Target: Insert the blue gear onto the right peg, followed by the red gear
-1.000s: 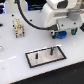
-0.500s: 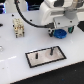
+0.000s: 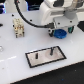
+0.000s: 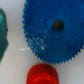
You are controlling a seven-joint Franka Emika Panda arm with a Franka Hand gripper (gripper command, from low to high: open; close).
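Observation:
The blue gear [image 4: 52, 30] fills most of the wrist view, lying flat on the white table with its centre hole showing. The red gear [image 4: 42, 74] lies just beside its rim. In the exterior view my gripper [image 3: 56, 30] hangs right over the blue gear [image 3: 61, 33], at the exterior view's upper right. My fingers do not show clearly, so I cannot tell how the jaws stand. The right peg [image 3: 50, 50] stands upright on the grey black-bordered plate [image 3: 57, 54], nearer the camera than the gear. I cannot make out the red gear in the exterior view.
The other peg [image 3: 36, 56] stands on the same plate towards the exterior view's left. A beige blocky object [image 3: 18, 26] stands at the back left. A teal thing [image 4: 2, 30] shows at the edge of the wrist view.
The gripper stays over the blue gear. The gears and the plate have not moved.

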